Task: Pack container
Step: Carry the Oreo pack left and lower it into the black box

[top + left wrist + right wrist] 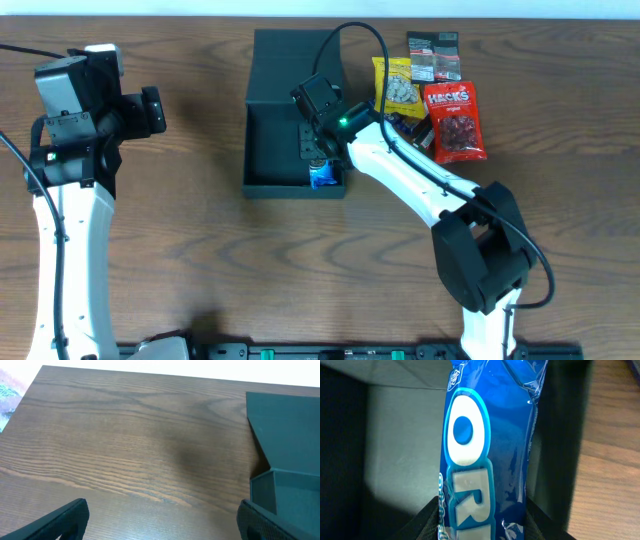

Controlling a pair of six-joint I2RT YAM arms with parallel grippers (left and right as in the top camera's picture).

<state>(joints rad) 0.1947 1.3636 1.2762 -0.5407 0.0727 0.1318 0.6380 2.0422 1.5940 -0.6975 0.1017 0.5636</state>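
R gripper point(320, 168) fingers clamped on blue Oreo pkt point(485, 450), inside container point(280, 189), near-right corner. L gripper point(162, 526) fingers wide, over table point(125, 435)

Left arm point(65, 230) extends up the left side; its wrist turns the left gripper point(152, 110) to the right, jaws spread wide and holding nothing. Right arm point(410, 175) reaches diagonally up-left from its base; the right gripper point(320, 160) points down, fingers point(427, 522) clamped on a blue packet point(480, 450).
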